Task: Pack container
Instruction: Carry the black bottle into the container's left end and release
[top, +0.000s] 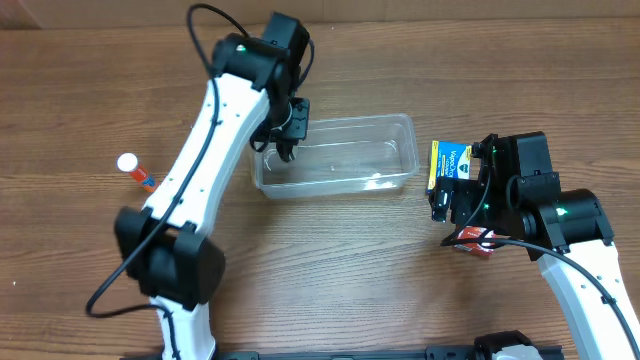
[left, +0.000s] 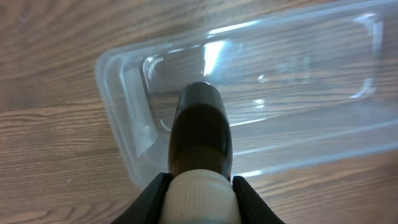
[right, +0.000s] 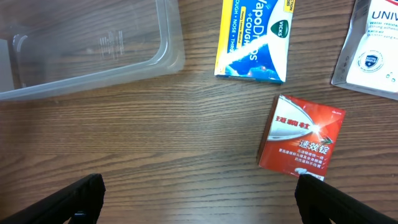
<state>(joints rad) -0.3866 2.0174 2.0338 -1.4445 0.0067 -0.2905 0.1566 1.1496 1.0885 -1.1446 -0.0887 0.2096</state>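
Note:
The clear plastic container lies on the wooden table, centre back; it also shows in the left wrist view and the right wrist view. My left gripper is shut on a dark bottle with a white ribbed cap and holds it over the container's left end. My right gripper is open and empty over bare wood, right of the container. A red box lies by its right finger. A yellow-and-blue VapoDrops box lies beyond it.
A small tube with a white cap lies at the left of the table. A white packet lies at the far right of the right wrist view. The left arm stretches across the left half of the table.

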